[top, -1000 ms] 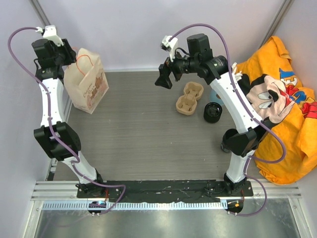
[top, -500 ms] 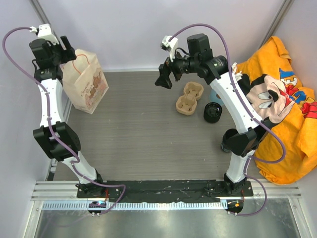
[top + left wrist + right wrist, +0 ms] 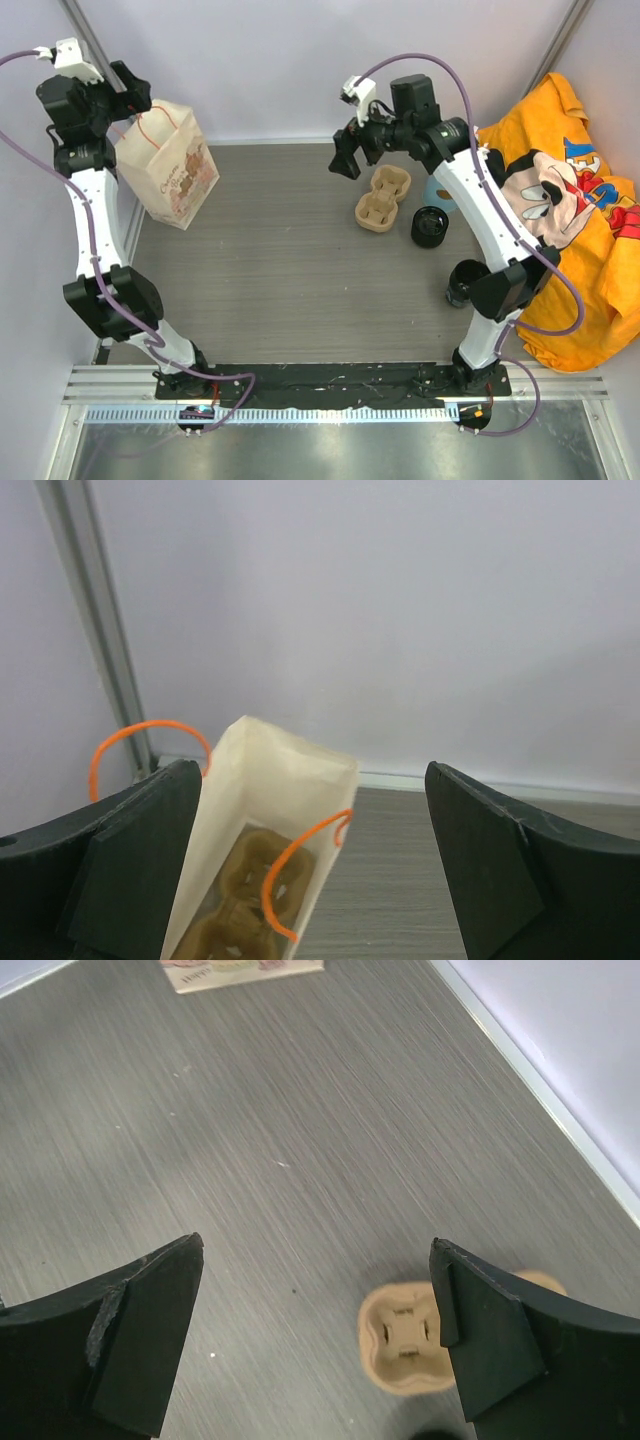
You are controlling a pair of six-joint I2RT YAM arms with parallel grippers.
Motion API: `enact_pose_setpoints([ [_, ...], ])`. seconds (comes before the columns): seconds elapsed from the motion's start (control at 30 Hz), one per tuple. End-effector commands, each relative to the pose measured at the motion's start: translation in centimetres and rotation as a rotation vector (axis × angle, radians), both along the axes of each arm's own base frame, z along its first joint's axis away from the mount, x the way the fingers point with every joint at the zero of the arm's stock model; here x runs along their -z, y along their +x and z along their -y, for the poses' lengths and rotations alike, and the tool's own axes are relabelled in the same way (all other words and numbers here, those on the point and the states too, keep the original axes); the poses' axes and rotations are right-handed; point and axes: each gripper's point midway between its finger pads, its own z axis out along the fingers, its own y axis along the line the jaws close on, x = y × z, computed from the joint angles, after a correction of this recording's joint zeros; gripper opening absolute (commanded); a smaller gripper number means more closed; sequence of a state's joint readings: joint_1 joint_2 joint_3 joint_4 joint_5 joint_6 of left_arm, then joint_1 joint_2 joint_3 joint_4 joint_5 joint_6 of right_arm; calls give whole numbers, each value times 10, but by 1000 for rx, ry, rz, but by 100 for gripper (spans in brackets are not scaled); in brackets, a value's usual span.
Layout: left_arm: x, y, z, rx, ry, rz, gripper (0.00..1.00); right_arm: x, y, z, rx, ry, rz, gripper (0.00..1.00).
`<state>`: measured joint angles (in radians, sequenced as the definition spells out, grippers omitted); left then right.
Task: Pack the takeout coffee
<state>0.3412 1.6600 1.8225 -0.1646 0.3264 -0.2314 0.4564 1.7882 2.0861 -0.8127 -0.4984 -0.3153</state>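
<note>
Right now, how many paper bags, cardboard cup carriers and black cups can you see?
Paper bag: 1
Cardboard carriers: 2, one lying out, one inside the bag
Black cups: 2, the second partly hidden
Total: 5

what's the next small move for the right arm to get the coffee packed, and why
Probably bring the right pincer over the black cup and lower around it. The pincer is open and empty, hovering on the far side of the cardboard carrier, while the cup stands on the table beside the carrier, not in a well.
</note>
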Motion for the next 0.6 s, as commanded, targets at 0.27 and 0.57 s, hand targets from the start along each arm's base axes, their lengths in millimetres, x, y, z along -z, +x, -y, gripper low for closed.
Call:
enact_pose_setpoints([
  [0.27, -65, -82, 119, 464, 26, 117, 100, 15, -7, 128, 310, -142, 75, 100],
  [0.57, 13, -129, 208, 719, 96, -91, 100, 35, -72, 185, 344, -351, 99, 95],
])
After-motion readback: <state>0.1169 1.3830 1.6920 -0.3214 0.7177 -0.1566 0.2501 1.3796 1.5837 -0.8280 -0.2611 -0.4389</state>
